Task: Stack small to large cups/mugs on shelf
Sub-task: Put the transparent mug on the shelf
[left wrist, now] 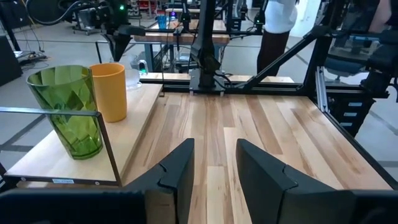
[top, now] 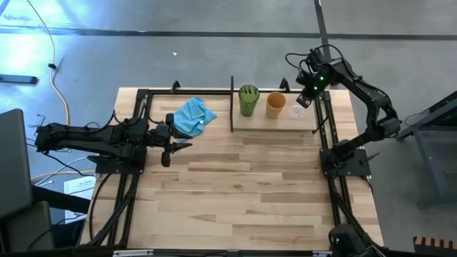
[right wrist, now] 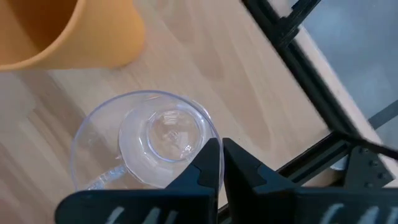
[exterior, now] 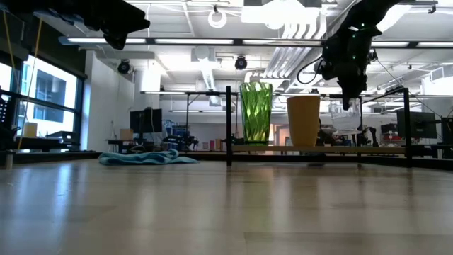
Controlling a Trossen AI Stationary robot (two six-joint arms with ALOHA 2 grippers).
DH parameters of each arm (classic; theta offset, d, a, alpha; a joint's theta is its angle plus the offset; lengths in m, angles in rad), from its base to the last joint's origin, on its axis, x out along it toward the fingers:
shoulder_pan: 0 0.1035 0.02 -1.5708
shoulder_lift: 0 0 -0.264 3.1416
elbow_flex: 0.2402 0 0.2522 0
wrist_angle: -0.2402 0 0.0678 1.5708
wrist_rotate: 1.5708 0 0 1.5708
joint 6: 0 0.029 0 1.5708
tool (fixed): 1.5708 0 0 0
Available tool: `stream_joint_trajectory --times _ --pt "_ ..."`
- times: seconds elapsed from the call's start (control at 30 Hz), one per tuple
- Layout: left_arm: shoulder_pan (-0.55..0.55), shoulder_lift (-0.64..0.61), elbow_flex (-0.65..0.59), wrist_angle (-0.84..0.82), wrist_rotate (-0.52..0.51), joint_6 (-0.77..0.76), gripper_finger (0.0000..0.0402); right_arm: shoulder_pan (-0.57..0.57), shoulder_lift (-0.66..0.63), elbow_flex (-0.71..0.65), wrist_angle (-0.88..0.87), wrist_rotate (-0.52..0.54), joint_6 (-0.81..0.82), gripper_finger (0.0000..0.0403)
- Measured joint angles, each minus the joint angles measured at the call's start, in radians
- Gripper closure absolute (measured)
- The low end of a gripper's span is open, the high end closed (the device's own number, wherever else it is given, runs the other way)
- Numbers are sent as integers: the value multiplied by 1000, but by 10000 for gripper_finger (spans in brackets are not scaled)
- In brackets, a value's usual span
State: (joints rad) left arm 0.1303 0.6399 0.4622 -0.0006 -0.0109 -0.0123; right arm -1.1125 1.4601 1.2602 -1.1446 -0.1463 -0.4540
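Observation:
The shelf (top: 214,98) lies along the table's far side. On it, right of the upright black divider (top: 232,107), stand the green ribbed tumbler (top: 248,100) and the orange cup (top: 275,105), each on its base. The tiny clear glass (top: 297,111) is right of the orange cup, and my right gripper (top: 305,101) is shut on it from above. My left gripper (top: 171,146) is open and empty, above the table's left part near the blue cloth (top: 193,118). The left wrist view also shows the tumbler (left wrist: 65,112), the cup (left wrist: 111,90) and the glass (left wrist: 132,74). My right gripper holds the clear glass by its rim (right wrist: 211,134), on the side away from the orange cup. One finger (right wrist: 205,165) is inside the glass and one (right wrist: 239,165) outside, pointing down from above. The glass is upright, mouth up; whether its base touches the shelf I cannot tell.
The blue cloth lies crumpled on the tabletop, left of the divider. The shelf's black frame (right wrist: 292,56) runs close beside the glass. Bare butcher-block tabletop (top: 243,185) spreads in front of the shelf. A person stands beyond the table in the left wrist view (left wrist: 277,25).

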Motion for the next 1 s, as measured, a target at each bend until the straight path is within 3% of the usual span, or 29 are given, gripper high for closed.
stream_joint_trajectory --times 1.0 --pt "0 0 0 52 0 -21 293 -39 66 -2 39 -22 -97 403"
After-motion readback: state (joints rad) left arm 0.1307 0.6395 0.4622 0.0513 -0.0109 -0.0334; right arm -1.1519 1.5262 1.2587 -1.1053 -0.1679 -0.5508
